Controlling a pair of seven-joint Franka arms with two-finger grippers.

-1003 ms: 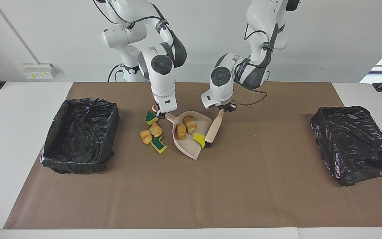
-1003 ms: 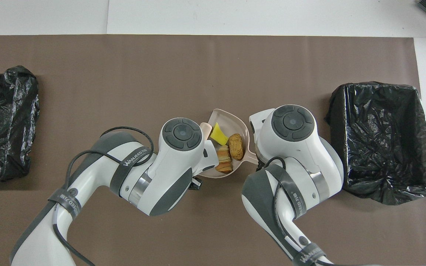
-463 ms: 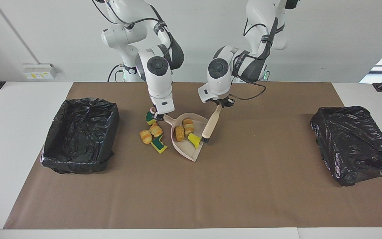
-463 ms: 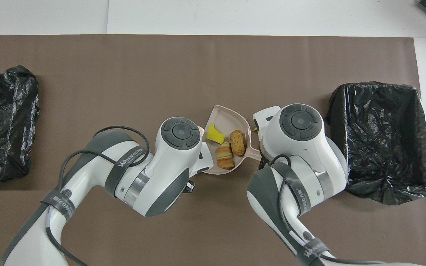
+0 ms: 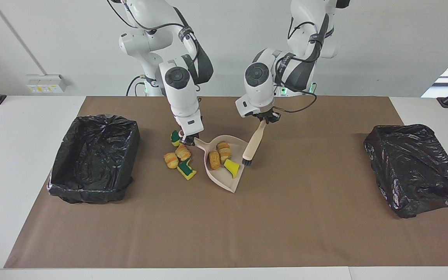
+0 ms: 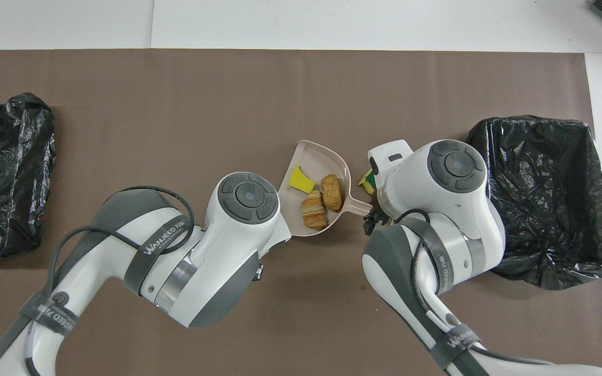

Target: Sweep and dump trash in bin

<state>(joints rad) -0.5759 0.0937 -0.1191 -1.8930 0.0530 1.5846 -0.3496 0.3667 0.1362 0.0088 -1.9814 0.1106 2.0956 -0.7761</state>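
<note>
My right gripper (image 5: pixel 188 140) is shut on the handle of the beige dustpan (image 5: pixel 221 177). In the pan lie three bits of trash: two bread lumps (image 5: pixel 214 159) and a yellow sponge scrap (image 5: pixel 231 168), also seen from overhead as the scrap (image 6: pixel 301 179) and the lumps (image 6: pixel 332 192). Several more bits of trash (image 5: pixel 183 152) lie on the mat beside the pan, toward the right arm's end. My left gripper (image 5: pixel 265 119) is shut on the beige brush (image 5: pixel 253 142), whose bristles hang beside the pan's edge. In the overhead view the left arm hides its gripper.
A black-lined bin (image 5: pixel 93 157) stands at the right arm's end of the brown mat, also seen from overhead as the bin (image 6: pixel 541 198). A second black-lined bin (image 5: pixel 414 167) stands at the left arm's end.
The brush has lifted away from the pan toward the left arm's end. The pan has turned and shifted a little, and the yellow scrap slid within it.
</note>
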